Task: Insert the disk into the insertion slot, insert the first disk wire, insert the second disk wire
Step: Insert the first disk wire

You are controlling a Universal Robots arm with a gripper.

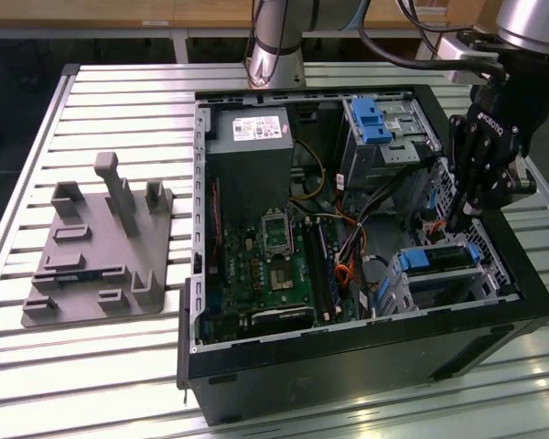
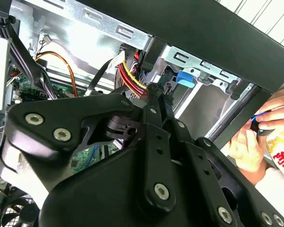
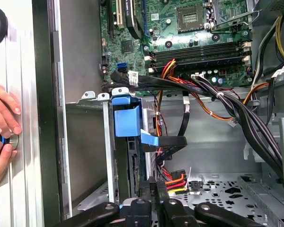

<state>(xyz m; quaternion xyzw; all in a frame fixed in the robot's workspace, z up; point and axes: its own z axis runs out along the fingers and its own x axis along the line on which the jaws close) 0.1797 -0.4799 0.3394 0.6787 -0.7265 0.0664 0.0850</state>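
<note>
Gripper (image 1: 459, 219) sits, fingers (image 3: 146, 193) together, beside the seated disk (image 1: 432, 259) in the case's (image 1: 348, 366) corner; wire (image 3: 174, 178) likely limp, best pinched near its end.

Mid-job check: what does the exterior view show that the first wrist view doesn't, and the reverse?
Exterior view: a grey fixture plate lying on the table at the exterior view's left. First wrist view: a person's fingers beside the case wall. Both: the hand close to the disk, and the motherboard.

Blue-framed disk (image 1: 435, 259) inside the grey insertion slot (image 1: 457, 293) (blue edge visible)
</note>
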